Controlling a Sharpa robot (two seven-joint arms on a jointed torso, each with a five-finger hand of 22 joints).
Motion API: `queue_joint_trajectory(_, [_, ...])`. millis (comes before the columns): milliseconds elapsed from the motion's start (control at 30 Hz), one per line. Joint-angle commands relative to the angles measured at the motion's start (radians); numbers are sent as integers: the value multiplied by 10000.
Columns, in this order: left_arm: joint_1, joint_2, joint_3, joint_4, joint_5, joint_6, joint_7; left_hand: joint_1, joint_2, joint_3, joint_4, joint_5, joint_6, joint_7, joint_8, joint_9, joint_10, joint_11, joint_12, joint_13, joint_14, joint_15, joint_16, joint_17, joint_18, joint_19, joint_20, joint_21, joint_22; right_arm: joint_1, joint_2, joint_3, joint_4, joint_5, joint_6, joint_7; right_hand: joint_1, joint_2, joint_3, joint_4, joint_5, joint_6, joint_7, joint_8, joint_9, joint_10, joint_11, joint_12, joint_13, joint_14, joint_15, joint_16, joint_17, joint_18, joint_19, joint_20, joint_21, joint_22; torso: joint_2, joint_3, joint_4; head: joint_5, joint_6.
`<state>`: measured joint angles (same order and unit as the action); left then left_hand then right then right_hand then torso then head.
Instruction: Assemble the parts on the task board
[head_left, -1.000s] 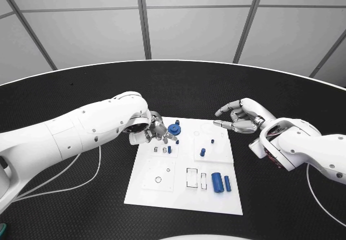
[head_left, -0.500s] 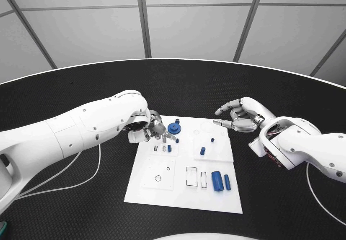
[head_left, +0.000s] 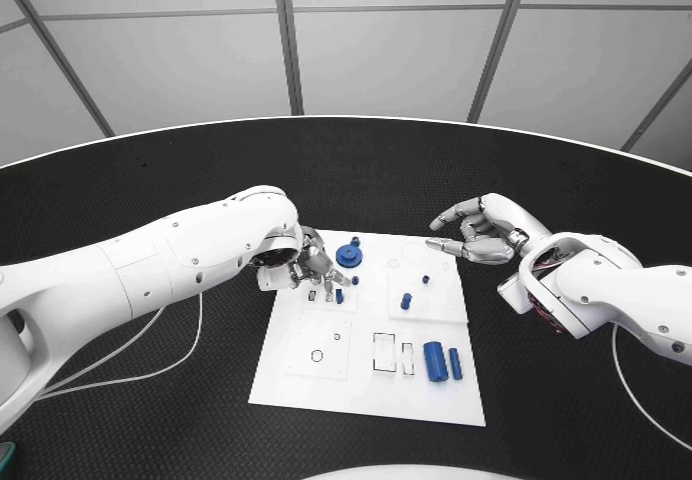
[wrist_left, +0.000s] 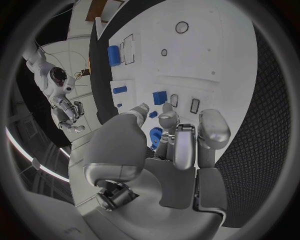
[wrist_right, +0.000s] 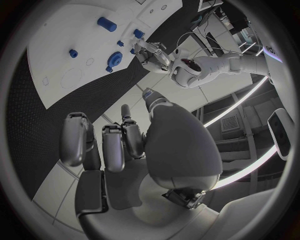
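Note:
The white task board (head_left: 310, 375) lies mid-table. A round blue part (head_left: 349, 256) stands near its far left corner. My left hand (head_left: 307, 262) hovers just left of it, fingers apart and pointing down at the small slots, with nothing visibly in them. In the left wrist view the round part (wrist_left: 155, 137) shows through the gap between the thumb and the fingers (wrist_left: 185, 145). A small blue peg (head_left: 405, 301) stands mid-board. Two blue cylinders (head_left: 434, 363) lie near the front right. My right hand (head_left: 480, 232) hangs off the board's far right corner, fingers loosely curved and empty.
Black table (head_left: 173, 420) surrounds the board, and its curved far edge runs behind both arms. White cables (head_left: 152, 365) trail from the left arm over the table beside the board. The right wrist view shows the board (wrist_right: 62, 35) and my left hand (wrist_right: 150, 50) across it.
My left hand has drawn slightly back from the round blue part towards the slots, leaving a small gap. The part and the right hand have stayed put.

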<state>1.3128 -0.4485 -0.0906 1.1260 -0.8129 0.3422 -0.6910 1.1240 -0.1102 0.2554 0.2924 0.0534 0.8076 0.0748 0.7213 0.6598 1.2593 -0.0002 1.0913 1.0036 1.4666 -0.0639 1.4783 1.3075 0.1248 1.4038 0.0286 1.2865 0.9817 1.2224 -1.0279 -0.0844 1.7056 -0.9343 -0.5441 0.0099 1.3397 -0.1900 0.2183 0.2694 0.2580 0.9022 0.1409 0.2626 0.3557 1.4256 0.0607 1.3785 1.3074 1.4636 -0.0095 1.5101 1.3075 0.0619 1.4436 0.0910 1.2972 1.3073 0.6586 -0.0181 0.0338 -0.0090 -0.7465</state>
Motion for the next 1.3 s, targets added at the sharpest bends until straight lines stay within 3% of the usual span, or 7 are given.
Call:
queue_joint_trajectory(33, [-16,12,-8,-13,0,21,-1,59,48,-16,-13,16,-63,-16,59,9,-42,-19,41,8,527,-47,-55,840,-192,22,-83,52,9,0,9,0,-3,0,5,-2,-23,-75,3,70,73,46,-1,47,12,-6,-41,-37,839,725,-79,-56,1181,97,-50,-43,-26,245,0,-2,5,-11,-18])
queue_joint_trajectory(467, [-93,85,-18,-21,1,121,3,62,51,-16,-11,16,-63,-16,67,15,-45,-20,43,3,526,-47,-58,837,-193,23,-83,56,16,0,68,0,-35,0,31,-5,-23,-75,3,70,73,46,-1,47,12,-6,-41,-37,839,725,-79,-56,1181,97,-50,-43,-26,245,12,7,8,-32,-76])
queue_joint_trajectory(1300, [-109,150,-20,-110,3,275,-1,301,183,120,-32,24,-106,-32,153,95,-57,-34,129,12,529,-59,-67,846,-197,19,-87,90,60,0,137,-1,-94,0,102,-21,-20,-68,6,79,90,53,-6,58,14,19,-46,-11,862,731,-83,-50,1197,92,-38,-48,-12,258,3,23,14,-78,-144])
